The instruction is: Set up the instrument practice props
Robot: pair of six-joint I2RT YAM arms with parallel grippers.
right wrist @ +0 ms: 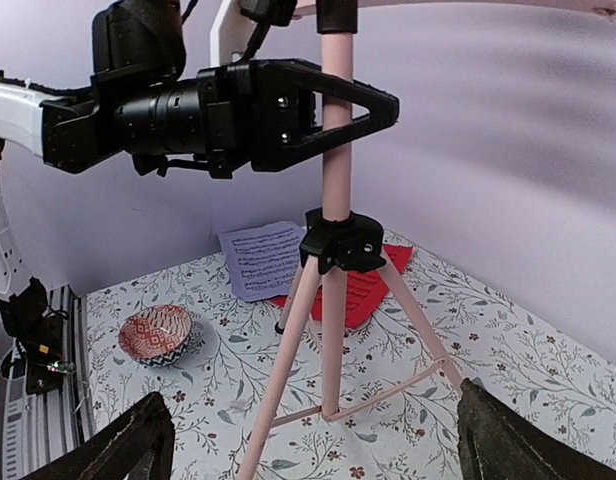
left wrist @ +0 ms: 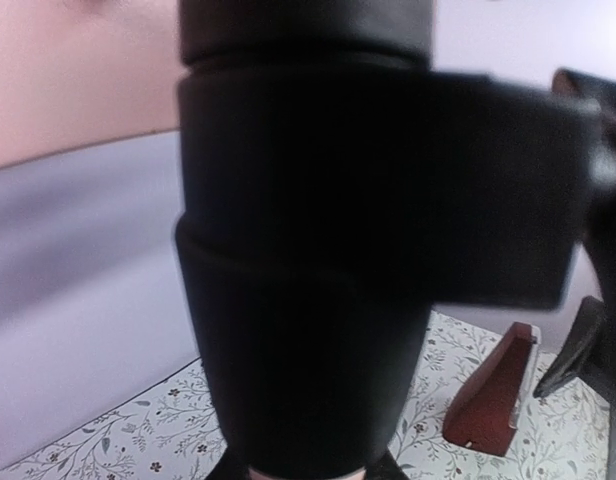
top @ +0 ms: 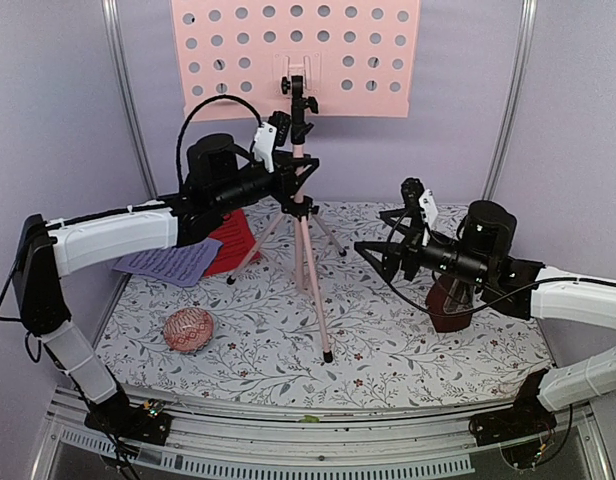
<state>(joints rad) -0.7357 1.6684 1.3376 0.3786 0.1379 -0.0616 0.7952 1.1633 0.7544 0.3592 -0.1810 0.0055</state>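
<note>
Two arms, one busy.

Nearest on the left of the surface (top: 278,375) is a red patterned bowl (top: 189,330), not in play. Near right, the metronome (top: 450,305) stands upright, tucked under the right arm's wrist, so it sits behind the right gripper (top: 388,250) rather than ahead of it. That gripper is empty with jaws wide apart, pointing left at the music stand (top: 300,240). The right wrist view has the tripod dead ahead between the two fingertips (right wrist: 138,440), well apart from them.

Mid-surface, the stand is up with its long axis vertical and three legs splayed. The left gripper (top: 293,180) comes in level from the left and is clamped on the pole above the leg hub. The right wrist view shows both fingers (right wrist: 328,100) closed around the pink tube.

Behind the left arm, the lavender sheet (top: 168,263) and the red sheet (top: 228,240) lie flat, overlapping, left of the tripod. At the far wall the perforated desk (top: 293,55) sits high up.

My read is that the pole grip is steadying or adjusting the stand. The sheets are on the left arm's side, but that arm is occupied. The right arm is free, but it would have to reach across past the tripod legs.
</note>
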